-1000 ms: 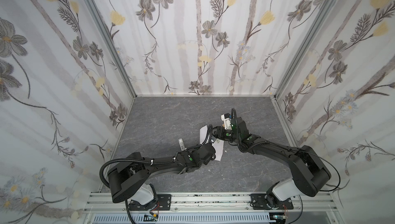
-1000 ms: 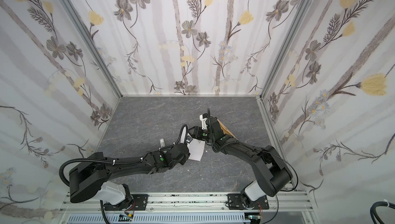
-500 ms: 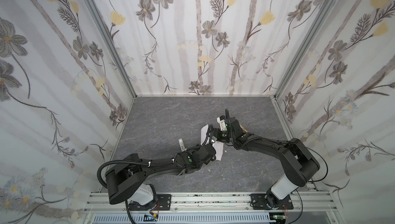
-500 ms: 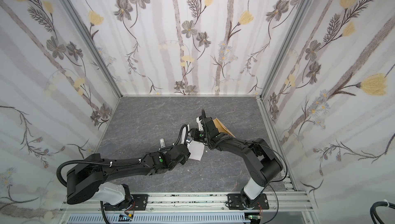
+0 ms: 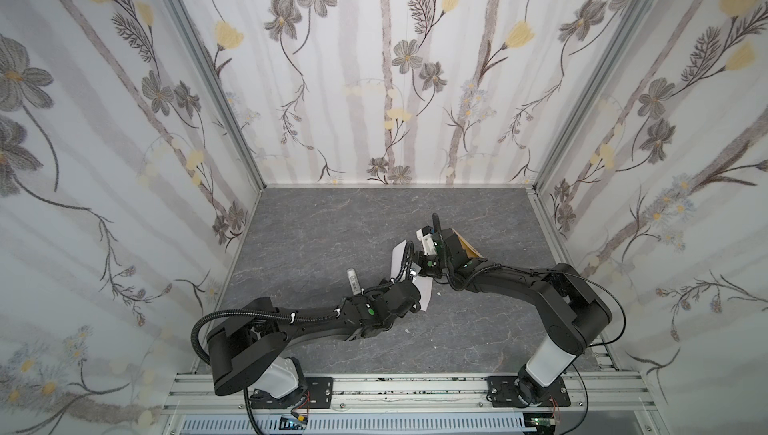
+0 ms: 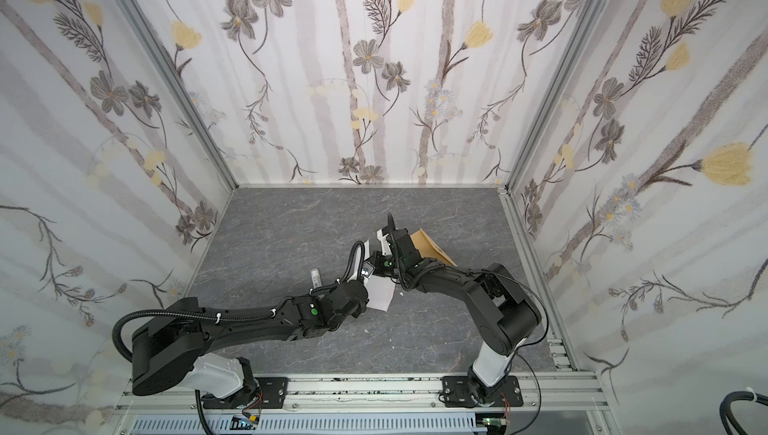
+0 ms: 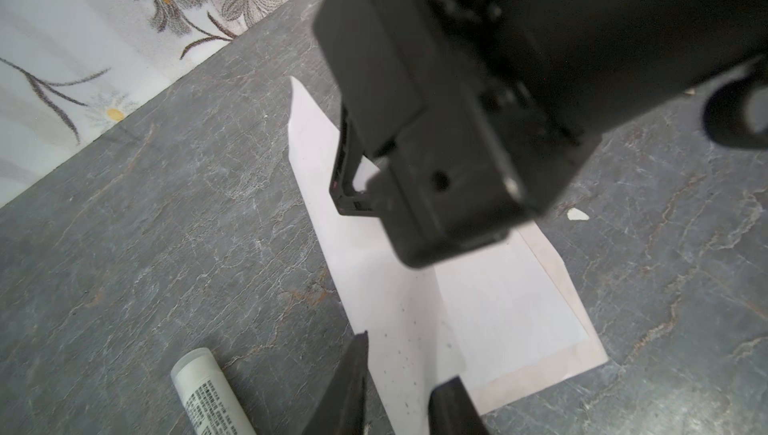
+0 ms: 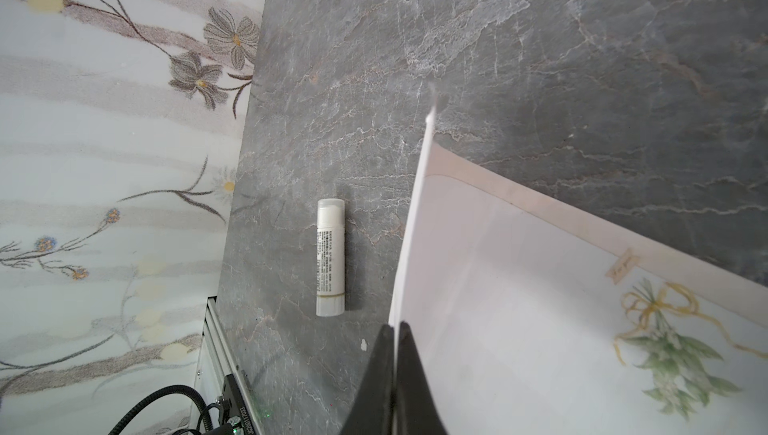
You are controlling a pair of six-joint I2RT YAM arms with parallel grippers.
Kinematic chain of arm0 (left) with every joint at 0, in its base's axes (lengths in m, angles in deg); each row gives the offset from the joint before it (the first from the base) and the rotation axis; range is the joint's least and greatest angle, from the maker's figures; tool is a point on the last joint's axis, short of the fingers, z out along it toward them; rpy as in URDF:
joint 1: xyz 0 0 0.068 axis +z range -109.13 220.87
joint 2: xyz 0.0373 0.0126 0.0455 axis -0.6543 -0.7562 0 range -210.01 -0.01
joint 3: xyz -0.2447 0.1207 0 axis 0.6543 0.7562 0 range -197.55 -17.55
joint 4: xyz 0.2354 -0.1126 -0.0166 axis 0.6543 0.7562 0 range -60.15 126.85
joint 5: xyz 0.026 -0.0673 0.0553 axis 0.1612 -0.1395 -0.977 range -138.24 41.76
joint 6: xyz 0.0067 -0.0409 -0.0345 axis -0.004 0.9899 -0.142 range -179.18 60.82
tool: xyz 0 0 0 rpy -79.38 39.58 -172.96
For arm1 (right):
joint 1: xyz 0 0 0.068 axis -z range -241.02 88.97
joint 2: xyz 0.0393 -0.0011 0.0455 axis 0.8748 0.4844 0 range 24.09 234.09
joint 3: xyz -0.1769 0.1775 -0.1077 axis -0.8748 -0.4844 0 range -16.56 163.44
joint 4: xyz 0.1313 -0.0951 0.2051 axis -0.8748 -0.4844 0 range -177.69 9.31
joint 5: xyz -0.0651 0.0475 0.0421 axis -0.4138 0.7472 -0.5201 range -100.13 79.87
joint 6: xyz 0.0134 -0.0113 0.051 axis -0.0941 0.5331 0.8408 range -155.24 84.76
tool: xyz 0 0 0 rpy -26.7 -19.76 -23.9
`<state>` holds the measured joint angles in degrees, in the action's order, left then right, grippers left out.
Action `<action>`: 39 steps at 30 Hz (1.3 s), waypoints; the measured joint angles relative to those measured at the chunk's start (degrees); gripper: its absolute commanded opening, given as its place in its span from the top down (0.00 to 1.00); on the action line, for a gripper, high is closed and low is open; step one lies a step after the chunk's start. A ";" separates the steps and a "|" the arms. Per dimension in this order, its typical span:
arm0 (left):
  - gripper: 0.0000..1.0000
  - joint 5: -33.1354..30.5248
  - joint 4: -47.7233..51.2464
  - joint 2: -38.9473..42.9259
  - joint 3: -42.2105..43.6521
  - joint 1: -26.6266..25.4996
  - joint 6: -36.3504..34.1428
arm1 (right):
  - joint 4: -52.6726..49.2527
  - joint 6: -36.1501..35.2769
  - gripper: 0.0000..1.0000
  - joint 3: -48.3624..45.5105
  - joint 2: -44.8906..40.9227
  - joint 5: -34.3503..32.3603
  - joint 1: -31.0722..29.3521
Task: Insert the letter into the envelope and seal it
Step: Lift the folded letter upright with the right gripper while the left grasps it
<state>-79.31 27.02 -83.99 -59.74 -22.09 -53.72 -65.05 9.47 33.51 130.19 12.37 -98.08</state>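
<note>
Since one second ago, the right jaws are closed on the letter [image 8: 519, 308] at the tabletop [image 5: 332, 225] middle and the left jaws are opened, so it is handed over beside the envelope [image 6: 432, 248].

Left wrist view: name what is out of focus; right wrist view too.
Left wrist view: the right arm, close up, is blurred; the letter and table are sharp. Right wrist view: the tube is crisp, the letter's flower print soft.

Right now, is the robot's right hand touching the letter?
Touching. In the right wrist view the right hand is pinched shut on the edge of the letter, and the sheet comes out from between its fingers.
</note>
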 measured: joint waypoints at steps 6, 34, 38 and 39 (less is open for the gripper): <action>0.53 0.55 -0.17 6.03 2.67 3.34 3.63 | 0.90 0.02 1.00 -3.91 -2.51 0.04 0.00; 0.13 37.46 -4.31 -0.39 7.43 17.07 30.95 | 8.61 -0.04 1.00 -16.13 -7.56 0.81 4.22; 0.13 42.56 -11.72 -0.96 11.63 19.76 35.41 | 11.23 1.95 1.00 -17.75 -9.07 3.32 5.44; 0.13 43.52 -13.31 -1.14 12.17 20.31 36.13 | 11.69 2.47 1.00 -18.08 -9.51 4.09 5.77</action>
<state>-35.79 13.71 -85.13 -47.57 -1.79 -17.59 -53.36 11.94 15.43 120.68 16.45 -92.31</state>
